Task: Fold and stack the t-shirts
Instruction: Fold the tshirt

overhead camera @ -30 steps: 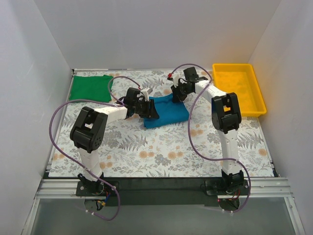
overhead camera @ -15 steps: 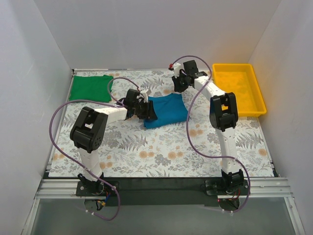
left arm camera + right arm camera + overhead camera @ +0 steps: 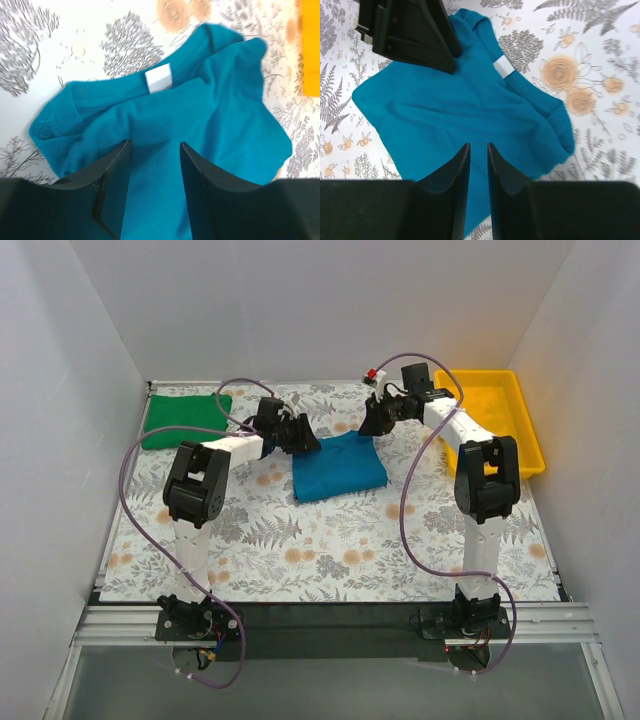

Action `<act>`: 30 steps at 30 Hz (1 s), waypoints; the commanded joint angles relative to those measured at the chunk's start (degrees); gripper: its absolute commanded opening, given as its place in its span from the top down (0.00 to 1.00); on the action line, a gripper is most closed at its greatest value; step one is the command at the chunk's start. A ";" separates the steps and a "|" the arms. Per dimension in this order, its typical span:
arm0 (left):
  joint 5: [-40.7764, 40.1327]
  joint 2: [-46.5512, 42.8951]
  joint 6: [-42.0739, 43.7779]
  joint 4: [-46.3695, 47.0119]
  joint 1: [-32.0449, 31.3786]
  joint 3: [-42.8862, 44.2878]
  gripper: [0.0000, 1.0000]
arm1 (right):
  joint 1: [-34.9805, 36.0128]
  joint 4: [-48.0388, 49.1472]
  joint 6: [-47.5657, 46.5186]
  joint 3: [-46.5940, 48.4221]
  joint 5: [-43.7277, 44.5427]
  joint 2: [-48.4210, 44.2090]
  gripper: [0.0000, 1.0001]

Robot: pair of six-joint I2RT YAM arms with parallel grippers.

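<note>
The teal-blue t-shirt (image 3: pixel 338 467) lies folded on the floral table (image 3: pixel 330 560), at mid-width and nearer the far edge, its white neck tag (image 3: pixel 158 79) showing. The left gripper (image 3: pixel 154 146) hangs over the shirt's far left corner, fingers well apart with nothing between them. The right gripper (image 3: pixel 478 146) hangs over the far right corner, its fingers parted by only a narrow slit and holding no cloth. The green t-shirt (image 3: pixel 180 422) lies folded in the far left corner, and a yellow tray (image 3: pixel 505 415) sits in the far right corner.
</note>
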 commanded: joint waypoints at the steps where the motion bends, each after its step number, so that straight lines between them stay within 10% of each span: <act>1: 2.44 0.92 -3.42 -1.42 -0.12 2.58 0.59 | 1.21 0.23 3.83 0.27 -3.58 3.98 0.74; 21: -11.62 2.42 -6.69 -2.83 2.25 3.90 0.59 | -0.73 -0.82 3.32 -9.92 6.09 -2.59 0.75; 30: -15.92 -16.02 1.32 4.39 2.25 -5.13 0.43 | -2.22 -2.76 -0.90 -14.66 -0.76 -13.14 0.64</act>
